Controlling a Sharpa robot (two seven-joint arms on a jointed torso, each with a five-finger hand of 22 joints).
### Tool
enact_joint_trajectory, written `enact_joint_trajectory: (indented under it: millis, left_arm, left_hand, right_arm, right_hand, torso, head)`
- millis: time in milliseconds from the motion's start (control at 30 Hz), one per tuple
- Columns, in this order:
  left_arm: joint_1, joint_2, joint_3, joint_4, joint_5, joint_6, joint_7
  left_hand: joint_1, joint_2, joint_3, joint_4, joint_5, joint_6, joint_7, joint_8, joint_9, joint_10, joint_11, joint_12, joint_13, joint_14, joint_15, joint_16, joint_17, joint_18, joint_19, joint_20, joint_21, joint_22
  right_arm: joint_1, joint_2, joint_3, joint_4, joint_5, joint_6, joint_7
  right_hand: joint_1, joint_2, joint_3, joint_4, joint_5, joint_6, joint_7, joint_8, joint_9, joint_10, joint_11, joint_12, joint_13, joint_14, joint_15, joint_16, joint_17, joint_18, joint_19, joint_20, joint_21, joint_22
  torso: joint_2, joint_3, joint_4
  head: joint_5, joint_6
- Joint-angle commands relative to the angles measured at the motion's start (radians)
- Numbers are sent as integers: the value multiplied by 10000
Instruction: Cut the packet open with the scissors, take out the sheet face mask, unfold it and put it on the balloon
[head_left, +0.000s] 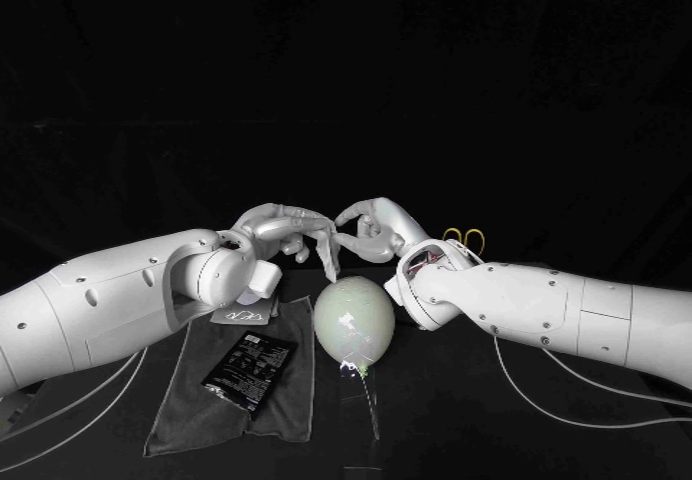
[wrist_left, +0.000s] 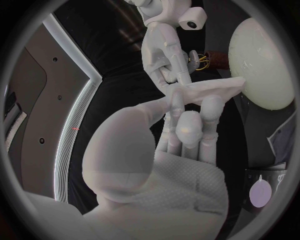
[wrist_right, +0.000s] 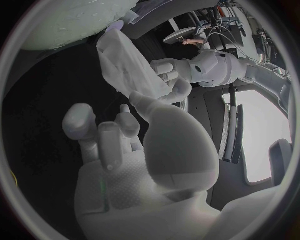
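Note:
A folded white sheet mask hangs between my two hands, its lower end just above the pale green balloon. My left hand pinches the mask's top edge from one side. My right hand is about to pinch it from the other, fingertips nearly touching the left's. In the left wrist view the mask stretches from my left hand toward the balloon, with the right hand above it. In the right wrist view the mask runs between my right hand and the left hand.
The opened black packet lies on a grey cloth left of the balloon. Its cut-off strip lies at the cloth's far end. Yellow-handled scissors lie behind my right arm.

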Motion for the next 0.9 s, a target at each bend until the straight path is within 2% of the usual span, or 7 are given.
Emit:
enact_joint_trajectory:
  millis: [33,267,600,767,800,900]
  left_arm:
    - [13,17,14,18,-3,70,62]
    - [13,20,14,69,-3,86,49]
    - [13,14,14,98,-3,86,49]
    - [13,5,14,98,-3,86,48]
    - [13,3,14,98,-3,85,48]
    - [13,0,14,92,-3,86,49]
  left_hand:
    - [75,2,85,-108,33,67,-28,33,21,13,0,-56,12,41,-130,45,9,178,21,4,56,5]
    - [75,1,88,-111,33,78,-28,29,18,21,0,-53,18,39,-128,67,33,176,19,5,76,28]
    - [75,1,88,-111,33,78,-28,29,18,21,0,-53,18,39,-128,67,33,176,19,5,76,28]
    - [75,1,88,-111,33,78,-28,29,18,21,0,-53,18,39,-128,67,33,176,19,5,76,28]
    - [75,1,88,-111,33,78,-28,29,18,21,0,-53,18,39,-128,67,33,176,19,5,76,28]
    - [75,1,88,-111,33,78,-28,29,18,21,0,-53,18,39,-128,67,33,176,19,5,76,28]
  right_arm:
    - [-4,24,5,2,-145,225,-59]
    - [-7,170,6,-137,-149,222,-119]
    - [-10,262,6,-236,-103,33,-110]
    - [-11,227,6,-216,83,-322,150]
    - [-11,215,6,-198,127,-442,244]
    - [-11,169,6,-116,221,-733,475]
  right_hand:
    - [-10,-76,-55,20,-21,-13,10,-16,-13,-72,-23,-11,31,1,54,0,247,83,-38,23,-9,1150]
    - [-1,-32,-61,39,-20,81,-9,14,-18,-52,-35,37,64,16,51,24,281,79,-4,41,57,1169]
    - [55,144,-46,92,-14,417,-116,139,-26,109,-124,236,204,117,-14,125,421,58,166,44,334,1247]
    - [309,742,224,107,-24,1204,-480,612,123,709,-421,755,671,466,-250,398,900,-72,653,-112,1113,1454]
    - [384,902,293,81,-34,1347,-604,781,205,970,-529,971,888,600,-351,502,1102,-117,807,-198,1358,1518]
    - [377,1051,346,118,-33,1442,-691,940,289,1317,-618,1300,1230,764,-433,638,1372,-193,1027,-283,1728,1616]
  torso:
    - [7,-4,10]
    - [12,-4,17]
    - [1,-8,10]
    - [4,-2,4]
    - [4,-2,0]
    - [6,0,0]
  head:
    - [-8,4]
    - [-9,2]
    - [-12,8]
    - [6,4]
    - [9,2]
    - [14,4]
